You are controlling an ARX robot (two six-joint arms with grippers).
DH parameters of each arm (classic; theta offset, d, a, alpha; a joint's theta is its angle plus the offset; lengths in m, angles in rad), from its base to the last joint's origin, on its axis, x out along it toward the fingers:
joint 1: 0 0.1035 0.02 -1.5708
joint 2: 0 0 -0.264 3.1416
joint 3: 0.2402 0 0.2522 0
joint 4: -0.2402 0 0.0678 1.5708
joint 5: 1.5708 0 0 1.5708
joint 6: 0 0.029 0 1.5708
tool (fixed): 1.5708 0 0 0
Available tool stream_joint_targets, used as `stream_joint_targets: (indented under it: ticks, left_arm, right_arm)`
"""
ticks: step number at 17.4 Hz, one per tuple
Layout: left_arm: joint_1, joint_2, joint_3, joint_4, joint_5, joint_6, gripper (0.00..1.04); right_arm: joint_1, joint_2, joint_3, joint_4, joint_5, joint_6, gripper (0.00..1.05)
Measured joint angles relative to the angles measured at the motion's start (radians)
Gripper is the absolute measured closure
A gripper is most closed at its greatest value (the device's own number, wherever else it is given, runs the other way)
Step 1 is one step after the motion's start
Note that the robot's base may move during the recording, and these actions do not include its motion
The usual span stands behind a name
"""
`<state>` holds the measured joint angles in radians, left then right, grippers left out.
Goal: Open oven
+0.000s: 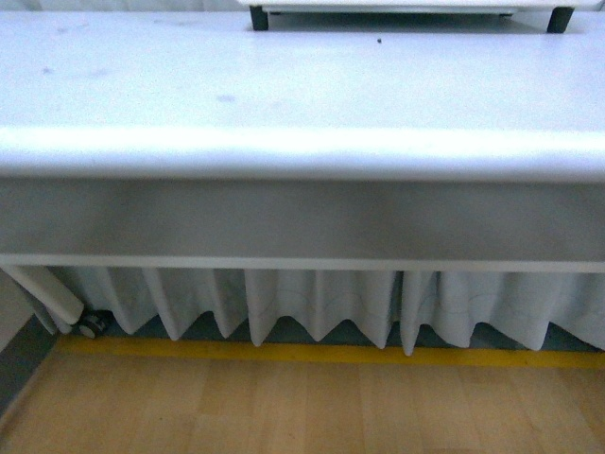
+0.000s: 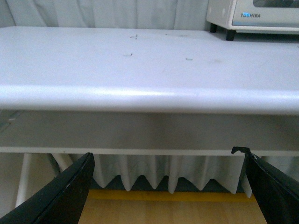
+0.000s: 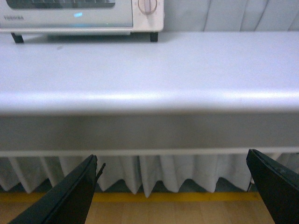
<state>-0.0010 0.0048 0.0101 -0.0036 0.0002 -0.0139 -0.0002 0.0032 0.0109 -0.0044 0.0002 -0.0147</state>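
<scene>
Oven (image 1: 378, 5) sits at the front view's top edge on the table (image 1: 284, 85), door shut, contents unseen. Left gripper (image 2: 168, 191) and right gripper (image 3: 175, 191) both gape wide, empty.

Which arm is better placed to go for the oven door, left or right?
Probably the right. In the front view the oven sits right of centre on the table, and the wrist view of the right claw shows more of its front. The left claw is open too, equally low.
</scene>
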Motion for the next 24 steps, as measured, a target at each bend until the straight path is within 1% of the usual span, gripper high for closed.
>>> stream_joint_targets:
  ticks: [24]
  left_arm:
    - [0.0,0.0,0.0,0.0,0.0,0.003,0.07]
  right_arm:
    - [0.0,0.0,0.0,0.0,0.0,0.0,0.07]
